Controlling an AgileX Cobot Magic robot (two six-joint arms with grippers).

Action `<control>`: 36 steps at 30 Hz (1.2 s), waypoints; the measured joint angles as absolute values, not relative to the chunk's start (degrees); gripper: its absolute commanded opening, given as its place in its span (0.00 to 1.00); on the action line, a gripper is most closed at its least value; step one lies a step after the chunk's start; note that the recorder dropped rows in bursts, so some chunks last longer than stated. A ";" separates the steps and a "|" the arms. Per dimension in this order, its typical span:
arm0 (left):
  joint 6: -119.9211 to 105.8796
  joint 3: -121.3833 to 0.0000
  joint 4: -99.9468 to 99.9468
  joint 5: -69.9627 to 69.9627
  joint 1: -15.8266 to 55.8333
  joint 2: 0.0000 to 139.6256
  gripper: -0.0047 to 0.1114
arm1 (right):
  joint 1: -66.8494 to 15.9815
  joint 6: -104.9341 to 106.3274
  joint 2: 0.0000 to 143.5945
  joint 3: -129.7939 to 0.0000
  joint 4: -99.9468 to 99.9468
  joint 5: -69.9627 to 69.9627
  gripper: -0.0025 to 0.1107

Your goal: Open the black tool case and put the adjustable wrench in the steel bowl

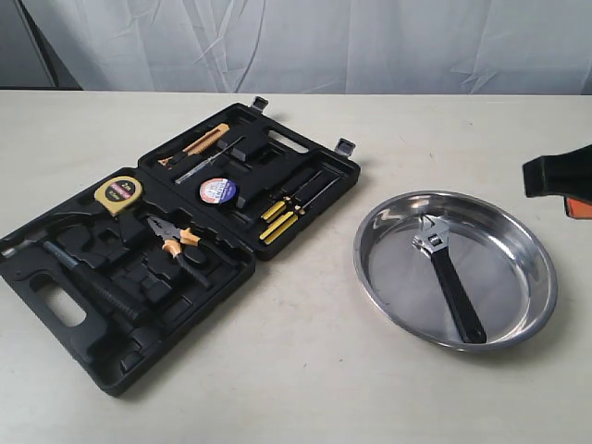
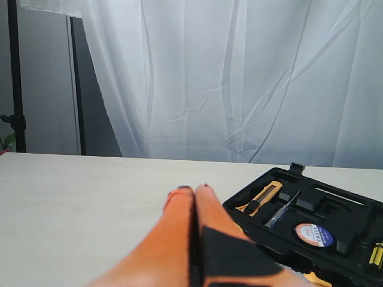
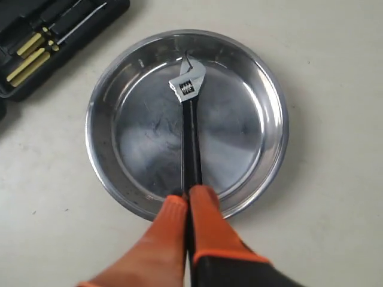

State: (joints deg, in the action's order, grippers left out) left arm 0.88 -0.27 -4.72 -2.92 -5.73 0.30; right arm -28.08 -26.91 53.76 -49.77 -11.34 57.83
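Note:
The black tool case (image 1: 190, 324) lies open and flat on the left of the table, both halves showing tool recesses; its lid half (image 2: 353, 206) also shows in the left wrist view. In the steel bowl (image 1: 523, 268) on the right lies the adjustable wrench (image 1: 449, 277), silver head toward the far rim and black handle toward the near rim. My right gripper (image 1: 529, 176) hangs raised at the right edge, above the bowl. From its wrist view the gripper (image 3: 187, 196) is shut and empty above the bowl (image 3: 119, 101) and wrench (image 3: 191, 137). Shut and empty too, my left gripper (image 2: 192, 190) hovers beside the case.
The case holds a yellow tape measure (image 1: 120, 192), orange-handled pliers (image 1: 180, 245), yellow-handled screwdrivers (image 1: 277, 217), a tape roll (image 1: 218, 191) and a utility knife (image 1: 205, 141). A long ribbed black handle (image 1: 102, 287) lies in the near half. A white curtain (image 2: 239, 78) hangs behind the table.

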 measured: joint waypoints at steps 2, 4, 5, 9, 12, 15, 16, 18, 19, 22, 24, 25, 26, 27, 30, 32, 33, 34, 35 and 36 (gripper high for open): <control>0.88 -0.27 -4.72 -2.92 -5.73 0.30 0.04 | -28.08 -26.62 52.11 -49.77 -11.62 57.83 0.02; 0.88 -0.27 -4.72 -2.92 -5.73 0.30 0.04 | -28.08 -26.53 51.37 -49.77 -12.84 57.83 0.02; 0.88 -0.27 -4.72 -2.92 -5.73 0.30 0.04 | -28.08 -26.53 50.92 -49.64 -13.55 57.00 0.02; 0.88 -0.27 -4.72 -2.92 -5.73 0.30 0.04 | -26.07 -26.65 45.17 -45.43 -15.76 44.87 0.02; 0.88 -0.27 -4.72 -2.92 -5.73 0.30 0.04 | -19.69 -26.65 39.50 -38.94 -14.77 32.13 0.02; 0.88 -0.27 -4.72 -2.92 -5.73 0.30 0.04 | -13.09 -26.65 33.40 -30.18 -12.04 21.45 0.02; 0.88 -0.27 -4.72 -2.92 -5.73 0.30 0.04 | -11.16 -26.65 31.18 -26.78 -11.26 18.41 0.02; 0.88 -0.27 -4.72 -2.92 -5.73 0.30 0.04 | -8.38 -26.65 26.48 -20.04 -10.28 13.70 0.02; 0.88 -0.27 -4.72 -2.92 -5.73 0.30 0.04 | -7.25 -26.65 24.01 -16.82 -9.89 11.52 0.02; 0.88 -0.27 -4.72 -2.92 -5.73 0.30 0.04 | -5.72 -26.65 17.13 -8.65 -10.11 4.73 0.02; 0.88 -0.27 -4.72 -2.92 -5.73 0.30 0.04 | -5.50 -26.54 12.79 -4.30 -11.43 0.48 0.02; 0.88 -0.27 -4.72 -2.92 -5.73 0.30 0.04 | -5.49 -26.54 10.55 -2.40 -11.99 -1.19 0.02; 0.88 -0.27 -4.72 -2.92 -5.73 0.30 0.04 | -5.23 -26.54 8.56 -1.19 -12.27 -1.71 0.02; 0.88 -0.27 -4.72 -2.92 -5.73 0.30 0.04 | -5.03 -26.54 6.68 -0.77 -12.53 -1.54 0.02; 0.88 -0.27 -4.72 -2.92 -5.73 0.30 0.04 | -3.03 -26.54 2.53 -0.48 -12.42 1.62 0.02; 0.88 -0.27 -4.72 -2.92 -5.73 0.30 0.04 | -1.58 -26.54 0.89 -0.48 -12.34 2.85 0.02; 0.88 -0.27 -4.72 -2.92 -5.73 0.30 0.04 | -1.13 -26.54 0.59 -0.48 -12.34 3.31 0.02; 0.88 -0.27 -4.72 -2.92 -5.73 0.30 0.04 | -0.66 -26.54 0.45 -0.48 -12.34 3.86 0.02; 0.88 -0.27 -4.72 -2.92 -5.73 0.30 0.04 | -0.55 -26.54 0.45 -0.48 -12.34 4.18 0.02; 0.88 -0.27 -4.72 -2.92 -5.73 0.30 0.04 | -0.55 -26.54 0.45 -0.41 -12.17 4.63 0.02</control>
